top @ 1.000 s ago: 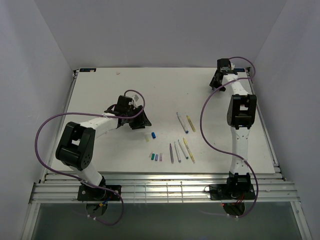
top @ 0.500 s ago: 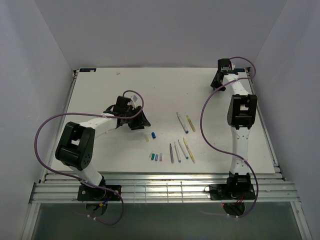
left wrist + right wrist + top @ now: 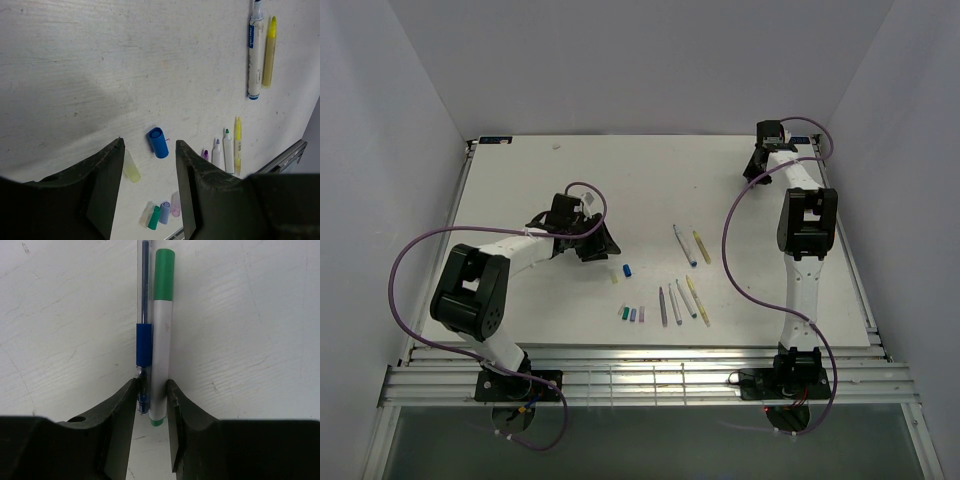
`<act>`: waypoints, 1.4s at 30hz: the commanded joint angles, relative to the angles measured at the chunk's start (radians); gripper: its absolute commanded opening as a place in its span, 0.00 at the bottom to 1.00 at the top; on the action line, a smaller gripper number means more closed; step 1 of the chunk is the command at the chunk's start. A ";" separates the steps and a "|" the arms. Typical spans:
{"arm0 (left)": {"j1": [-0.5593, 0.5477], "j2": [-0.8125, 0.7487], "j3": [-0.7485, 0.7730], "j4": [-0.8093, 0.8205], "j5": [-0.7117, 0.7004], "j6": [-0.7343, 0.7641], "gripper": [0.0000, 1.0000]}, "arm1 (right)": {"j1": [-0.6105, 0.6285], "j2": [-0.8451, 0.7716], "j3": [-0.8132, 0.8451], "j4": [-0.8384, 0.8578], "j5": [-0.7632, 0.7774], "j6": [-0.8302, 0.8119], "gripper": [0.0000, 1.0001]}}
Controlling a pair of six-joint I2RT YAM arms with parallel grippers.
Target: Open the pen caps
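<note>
the right gripper (image 3: 151,384), out at the table's (image 3: 520,180) 1 o'clock corner, was narrowing its jaws around a green-capped marker (image 3: 161,340) and the blue ballpoint (image 3: 144,315) touching it at 9 o'clock. so another capped pen looked about to be lifted. the left gripper (image 3: 150,144) hung released, holding nothing, over a loose blue cap (image 3: 158,142). the pens' near ends hid between the fingers (image 3: 120,410), and the top view showed neither pen.

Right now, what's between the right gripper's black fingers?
Right wrist view: a white marker pen with green cap and a clear ballpoint with blue grip, side by side.
</note>
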 commanded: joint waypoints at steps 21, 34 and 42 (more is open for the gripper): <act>0.006 -0.103 -0.043 0.002 0.036 0.003 0.56 | 0.050 -0.180 -0.349 -0.130 -0.067 -0.018 0.39; 0.006 -0.144 -0.075 0.004 0.040 0.000 0.56 | 0.050 -0.302 -0.521 -0.095 -0.046 -0.054 0.57; 0.006 -0.170 -0.103 -0.002 0.039 0.005 0.56 | 0.035 -0.283 -0.501 -0.098 -0.003 -0.038 0.55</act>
